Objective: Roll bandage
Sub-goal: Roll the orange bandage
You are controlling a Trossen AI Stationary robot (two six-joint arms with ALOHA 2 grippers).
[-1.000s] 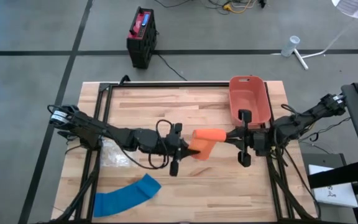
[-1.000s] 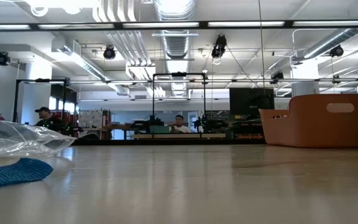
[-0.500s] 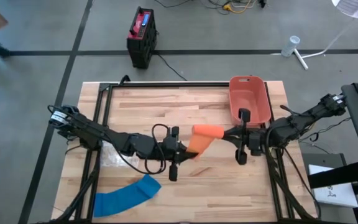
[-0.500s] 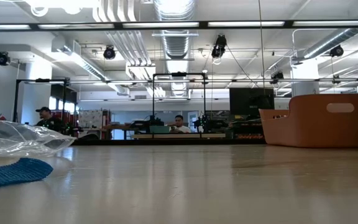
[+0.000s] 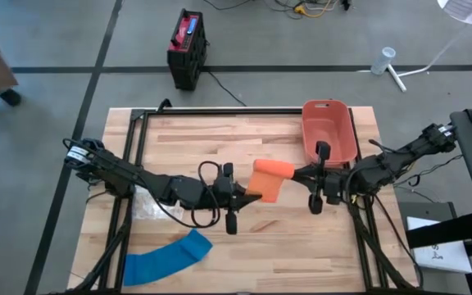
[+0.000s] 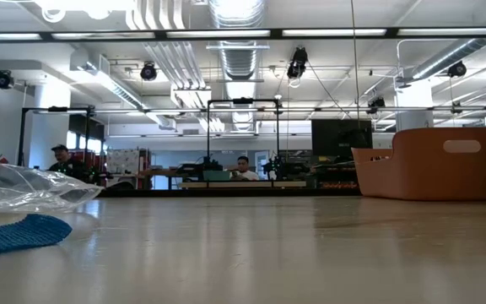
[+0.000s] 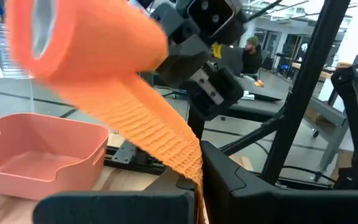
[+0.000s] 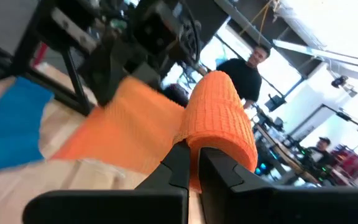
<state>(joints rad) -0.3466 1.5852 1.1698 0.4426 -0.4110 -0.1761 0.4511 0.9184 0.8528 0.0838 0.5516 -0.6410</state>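
Orange is what you have stretched between both claws: the orange bandage (image 5: 267, 179) hangs above the middle of the wooden table (image 5: 220, 135), its rolled end at the right gripper (image 5: 296, 174) and its loose tail running down to the left gripper (image 5: 246, 197). You will find no brand, label or writing that can be read on it or on anything near it.

Your right gripper is clamped shut on the roll; in the right wrist view the two dark fingers (image 8: 178, 163) pinch together at the base of the orange cylinder (image 8: 221, 122), with the flat strip spreading away beyond it. Your left gripper is closed tight on the tail; in the left wrist view the ribbed strip (image 7: 148, 121) narrows into the seam between its fingers (image 7: 229, 180), and the roll sits farther out, held by the other arm's claw.

Just behind your right gripper stands the salmon-coloured bin (image 5: 329, 131), touching nothing you hold. To the left of your left gripper lie a blue bandage strip (image 5: 167, 257) and a crumpled clear plastic bag (image 5: 147, 205), both flat on the table. On the floor beyond the table sits a black and red box (image 5: 187, 48).
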